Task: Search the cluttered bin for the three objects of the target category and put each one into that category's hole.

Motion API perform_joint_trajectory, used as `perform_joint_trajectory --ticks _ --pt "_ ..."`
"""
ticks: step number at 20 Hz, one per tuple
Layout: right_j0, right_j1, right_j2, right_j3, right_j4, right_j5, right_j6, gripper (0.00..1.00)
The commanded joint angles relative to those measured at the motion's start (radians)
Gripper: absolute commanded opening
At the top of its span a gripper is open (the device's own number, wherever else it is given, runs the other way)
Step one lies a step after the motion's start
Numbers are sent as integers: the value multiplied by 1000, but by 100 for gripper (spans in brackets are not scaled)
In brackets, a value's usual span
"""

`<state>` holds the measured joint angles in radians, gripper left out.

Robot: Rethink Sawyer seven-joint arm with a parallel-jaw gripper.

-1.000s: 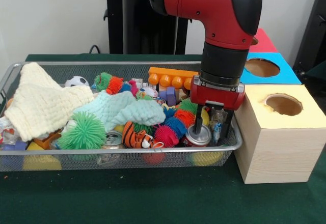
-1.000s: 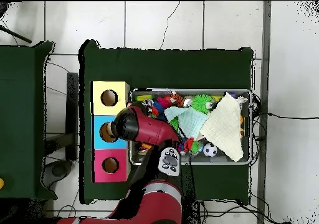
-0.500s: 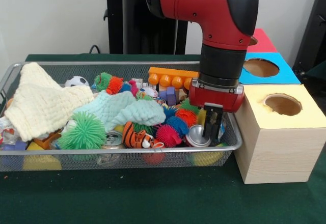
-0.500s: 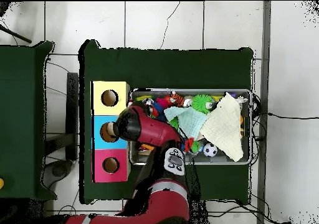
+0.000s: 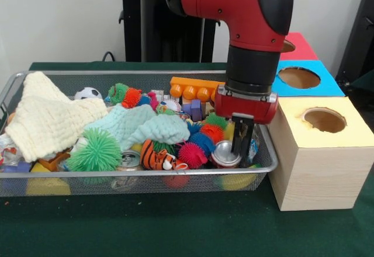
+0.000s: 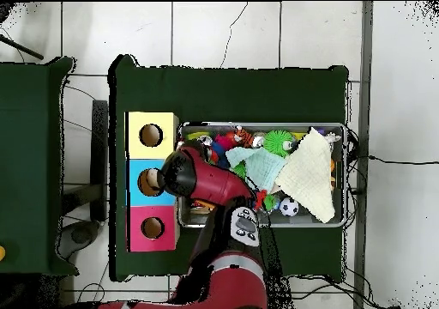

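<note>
Front view shows the end effector (image 5: 242, 146) beside a drink can (image 5: 224, 153), grip unclear; overhead, the arm (image 6: 206, 178) hides the gripper.

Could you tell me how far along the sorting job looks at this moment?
Nothing shows as done: no item sits in the yellow box's hole, and the blue box and red box show nothing either. In hand: the gripper is down in the wire bin, right beside a can; a grasp cannot be confirmed. Left: apparently all three items, still among the bin's clutter.
</note>
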<state>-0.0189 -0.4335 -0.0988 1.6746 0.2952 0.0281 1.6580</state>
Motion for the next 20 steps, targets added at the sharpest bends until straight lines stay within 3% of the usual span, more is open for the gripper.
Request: perform_joint_trajectory --ticks 1,4,6,11,20 --pt "15 -129 -2 18 39 261 189 0" --pt "47 -118 -32 -25 34 316 192 0" --pt "59 -103 -35 -24 28 302 196 0" --pt "61 -108 -7 55 10 204 211 0" --pt "13 -115 37 86 -2 154 196 0"
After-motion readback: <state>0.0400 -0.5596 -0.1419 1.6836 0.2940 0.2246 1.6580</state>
